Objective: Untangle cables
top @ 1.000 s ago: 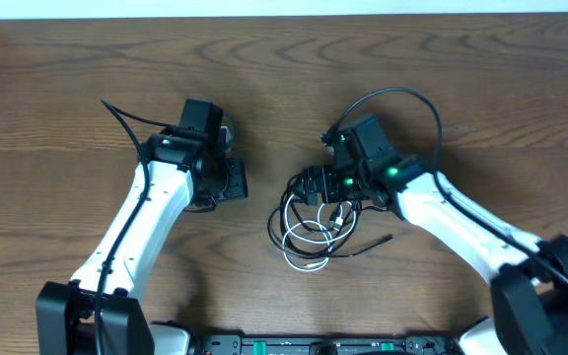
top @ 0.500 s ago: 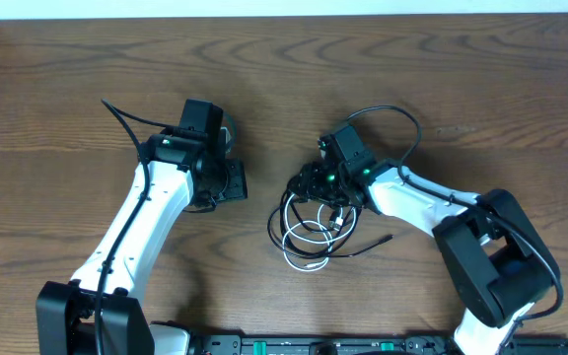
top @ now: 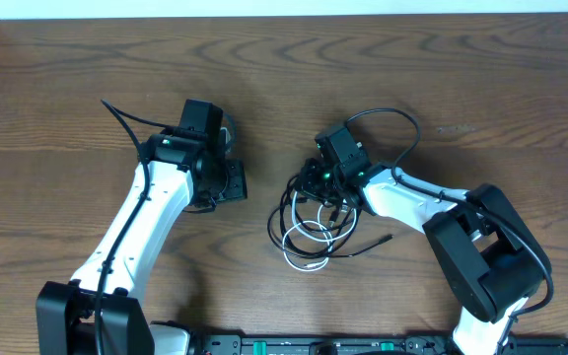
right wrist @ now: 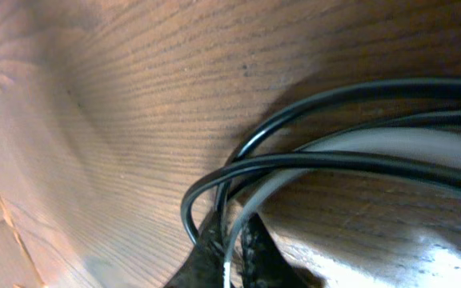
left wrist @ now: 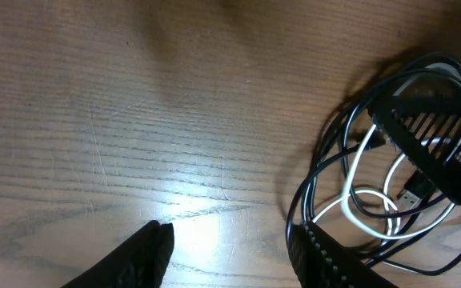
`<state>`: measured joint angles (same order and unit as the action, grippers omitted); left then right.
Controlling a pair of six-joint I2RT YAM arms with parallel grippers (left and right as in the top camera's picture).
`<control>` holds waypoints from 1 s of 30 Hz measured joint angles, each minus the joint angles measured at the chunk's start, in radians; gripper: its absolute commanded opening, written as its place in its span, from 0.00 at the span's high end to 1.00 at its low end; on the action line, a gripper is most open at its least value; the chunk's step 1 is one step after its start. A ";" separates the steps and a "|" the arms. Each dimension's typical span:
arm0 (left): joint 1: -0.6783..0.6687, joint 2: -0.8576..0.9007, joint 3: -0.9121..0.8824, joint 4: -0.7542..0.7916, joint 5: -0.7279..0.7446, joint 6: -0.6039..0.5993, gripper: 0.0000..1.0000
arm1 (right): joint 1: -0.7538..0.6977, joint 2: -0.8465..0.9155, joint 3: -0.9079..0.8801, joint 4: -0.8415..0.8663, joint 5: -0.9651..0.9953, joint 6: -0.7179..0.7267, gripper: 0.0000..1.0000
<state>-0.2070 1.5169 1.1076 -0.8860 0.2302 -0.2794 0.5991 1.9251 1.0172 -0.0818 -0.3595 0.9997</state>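
Cables (top: 284, 219) lie in a loose tangle on the wooden table (top: 67, 79) in the overhead view, between the two arms. The right gripper (top: 316, 185) sits on the tangle's upper edge, and the left gripper (top: 230, 182) hangs near it on the other side, apart. The left wrist view shows its fingers half open over bare wood, holding nothing, with the coils off to one side. The right wrist view shows fingertips pinched shut on the white cable (right wrist: 390, 144), with black cable (right wrist: 278, 162) loops touching alongside.
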 measured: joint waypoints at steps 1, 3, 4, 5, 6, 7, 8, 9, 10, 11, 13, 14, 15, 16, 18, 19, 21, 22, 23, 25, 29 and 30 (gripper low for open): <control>0.000 0.000 0.000 0.000 0.000 0.000 0.48 | 0.000 0.000 0.000 -0.001 0.001 0.000 0.99; 0.000 0.000 0.000 0.000 0.000 0.000 0.48 | 0.000 0.000 0.000 0.000 -0.003 -0.013 0.99; 0.000 0.000 0.000 0.000 0.000 0.000 0.48 | 0.000 0.000 0.000 0.000 -0.006 -0.023 0.99; 0.000 0.000 0.000 0.000 0.000 0.000 0.48 | 0.000 0.000 0.000 0.000 -0.011 -0.040 0.99; 0.000 0.000 0.000 0.000 0.000 0.000 0.48 | 0.000 0.000 0.000 0.000 -0.023 -0.062 0.99; 0.000 0.000 0.000 0.000 0.000 0.000 0.48 | 0.000 0.000 0.000 0.000 -0.037 -0.077 0.99; 0.000 0.000 0.000 0.000 0.000 0.000 0.48 | 0.000 0.000 0.000 0.000 -0.049 -0.092 0.99; 0.000 0.000 0.000 0.000 0.000 0.000 0.48 | 0.000 0.000 0.000 0.000 -0.070 -0.114 0.99; 0.000 0.000 0.000 0.000 0.000 0.000 0.48 | 0.000 0.000 0.000 0.000 -0.088 -0.132 0.99; 0.000 0.000 0.000 0.000 0.000 0.000 0.48 | 0.000 -0.002 0.000 -0.002 -0.113 -0.159 0.99; 0.000 0.000 0.000 0.000 0.000 0.000 0.47 | 0.000 -0.014 0.000 -0.004 -0.144 -0.195 0.99; 0.000 0.000 0.000 0.000 0.000 0.000 0.44 | 0.000 -0.027 0.000 -0.004 -0.156 -0.211 0.99; 0.000 0.000 0.000 0.000 0.002 0.000 0.43 | 0.000 -0.051 0.000 -0.004 -0.169 -0.230 0.99; 0.000 0.000 0.000 0.001 0.006 0.000 0.43 | 0.000 -0.087 -0.001 -0.002 -0.176 -0.250 0.99; 0.000 0.000 0.000 0.004 0.020 0.004 0.42 | -0.004 -0.177 -0.002 0.006 -0.184 -0.282 0.99; 0.000 0.000 0.000 0.008 0.031 0.007 0.42 | -0.005 -0.212 -0.002 0.010 -0.187 -0.290 0.99; -0.004 0.000 0.000 0.018 0.043 0.007 0.42 | -0.016 -0.317 -0.002 0.016 -0.178 -0.312 0.99; -0.007 0.000 0.000 0.024 0.050 0.007 0.42 | -0.024 -0.357 -0.002 0.017 -0.170 -0.319 0.99; -0.013 0.000 0.000 0.030 0.054 0.007 0.42 | -0.035 -0.413 -0.001 0.017 -0.156 -0.329 0.99; -0.033 0.000 -0.001 0.048 0.060 0.007 0.42 | -0.062 -0.508 -0.001 0.012 -0.110 -0.340 0.99; -0.100 0.000 -0.010 0.122 0.061 0.007 0.37 | -0.092 -0.620 -0.001 -0.018 -0.008 -0.351 0.99; -0.115 0.001 -0.014 0.136 0.062 0.010 0.37 | -0.096 -0.634 -0.001 -0.021 0.011 -0.353 0.99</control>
<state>-0.3218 1.5177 1.0939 -0.7502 0.2920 -0.2699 0.5030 1.2915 1.0164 -0.1028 -0.3489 0.6464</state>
